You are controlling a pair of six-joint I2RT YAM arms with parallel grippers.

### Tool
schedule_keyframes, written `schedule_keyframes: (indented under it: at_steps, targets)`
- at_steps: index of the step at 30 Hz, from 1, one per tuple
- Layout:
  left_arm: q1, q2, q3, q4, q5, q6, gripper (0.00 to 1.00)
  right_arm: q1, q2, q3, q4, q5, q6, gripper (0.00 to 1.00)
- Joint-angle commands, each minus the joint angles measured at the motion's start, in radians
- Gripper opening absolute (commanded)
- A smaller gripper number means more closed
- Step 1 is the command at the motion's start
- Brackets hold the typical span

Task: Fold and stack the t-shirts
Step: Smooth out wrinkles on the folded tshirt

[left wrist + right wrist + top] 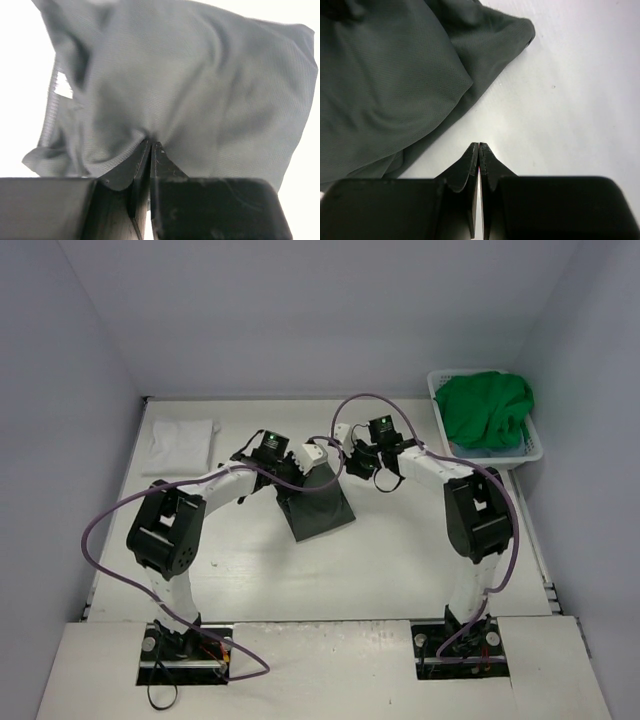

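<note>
A dark grey t-shirt (322, 505) lies bunched at the table's middle. My left gripper (301, 472) is shut on its upper left edge. In the left wrist view the cloth (200, 85) puckers into the closed left gripper (151, 143) and fills most of the view. My right gripper (347, 464) is shut with nothing in it, just right of the shirt's top. It (478, 146) hangs over bare table, with the grey shirt (385, 85) to its upper left. A folded white t-shirt (180, 443) lies far left. A bright green t-shirt (487, 408) lies heaped in the basket over light blue-grey cloth (478, 451).
The white laundry basket (537, 447) stands at the far right against the wall. Grey walls close in the table on the left, back and right. Purple cables loop off both arms above the table.
</note>
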Motion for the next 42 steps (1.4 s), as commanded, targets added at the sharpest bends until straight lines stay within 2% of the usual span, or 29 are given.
schedule_keyframes:
  at_steps: [1, 9, 21, 28, 37, 42]
  targets:
    - [0.012, -0.013, 0.079, -0.009, -0.041, -0.011, 0.0, 0.006, -0.111, 0.04, -0.01, -0.015, 0.006, 0.0]
    - [0.01, 0.032, 0.144, -0.077, -0.079, -0.022, 0.0, 0.009, -0.156, 0.025, -0.067, -0.113, -0.004, 0.0]
    - [0.01, 0.093, 0.21, -0.219, -0.147, -0.028, 0.0, 0.038, -0.081, 0.094, -0.073, -0.204, 0.043, 0.0]
    - [0.013, 0.222, 0.326, -0.362, -0.065, -0.08, 0.0, 0.047, -0.082, 0.092, -0.08, -0.193, 0.046, 0.0]
    - [0.035, 0.276, 0.357, -0.4, -0.006, -0.155, 0.0, 0.046, -0.107, 0.088, -0.087, -0.179, 0.046, 0.0]
    - [0.059, 0.196, 0.322, -0.345, 0.028, -0.174, 0.0, 0.046, -0.105, 0.094, -0.092, -0.175, 0.049, 0.0]
